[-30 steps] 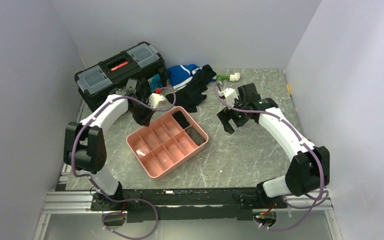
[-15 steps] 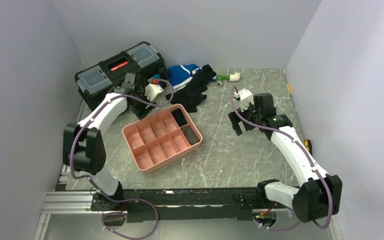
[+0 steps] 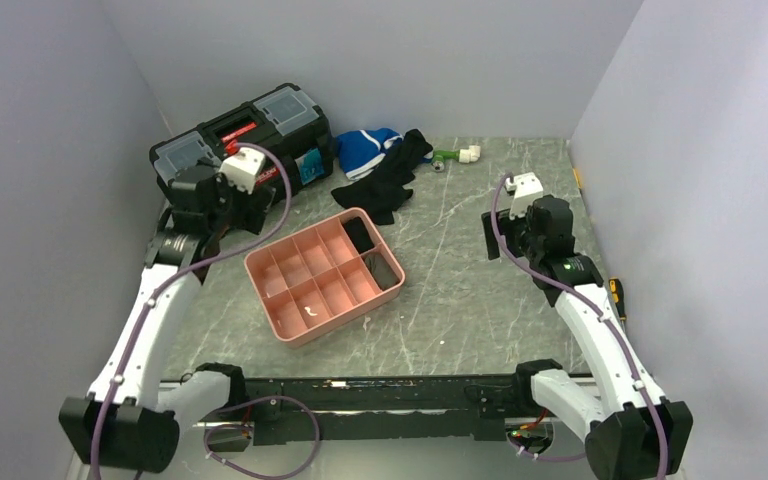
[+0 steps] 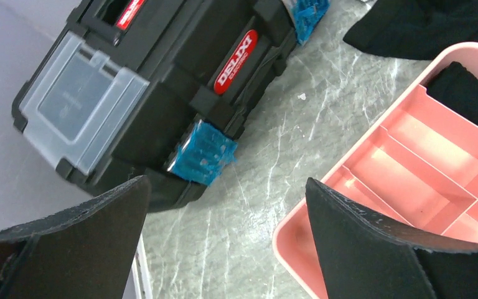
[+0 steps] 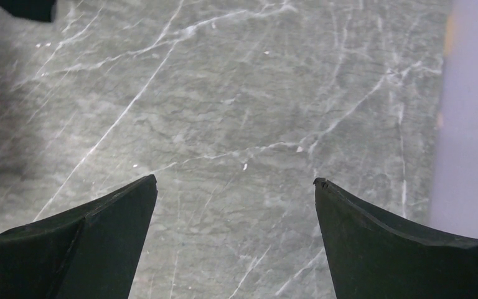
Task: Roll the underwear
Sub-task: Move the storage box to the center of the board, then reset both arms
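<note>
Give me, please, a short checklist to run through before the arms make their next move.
1. Left gripper open and empty: ok.
2. Right gripper open and empty, over bare table: ok.
3. Pink tray flat on the table: ok.
4. Underwear located: cannot tell; dark fabric fills a corner tray compartment, but no tan waistband shows.
5. Left fingers clear of the toolbox and the tray: ok.
</note>
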